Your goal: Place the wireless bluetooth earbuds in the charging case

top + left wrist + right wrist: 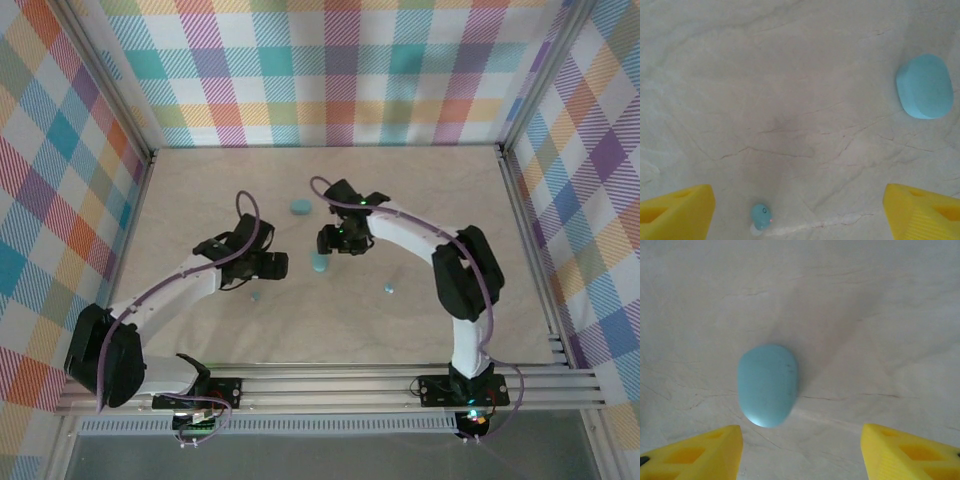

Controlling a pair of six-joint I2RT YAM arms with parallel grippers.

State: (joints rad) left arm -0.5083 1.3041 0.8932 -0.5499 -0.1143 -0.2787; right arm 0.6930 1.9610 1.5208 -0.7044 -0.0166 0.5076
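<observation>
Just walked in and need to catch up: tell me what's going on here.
Over a marbled table, the left tool hangs open above a teal earbud lying on the surface. The right tool is open too, with a closed teal charging case lying just ahead of it. Nothing is held.

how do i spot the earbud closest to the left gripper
On the pale stone-look table, find the left gripper, open near the middle. Just toward the near edge from it lies a tiny teal earbud. It is far smaller than the rounded teal case beside the gripper, and the other loose earbud lies over by the right arm.
</observation>
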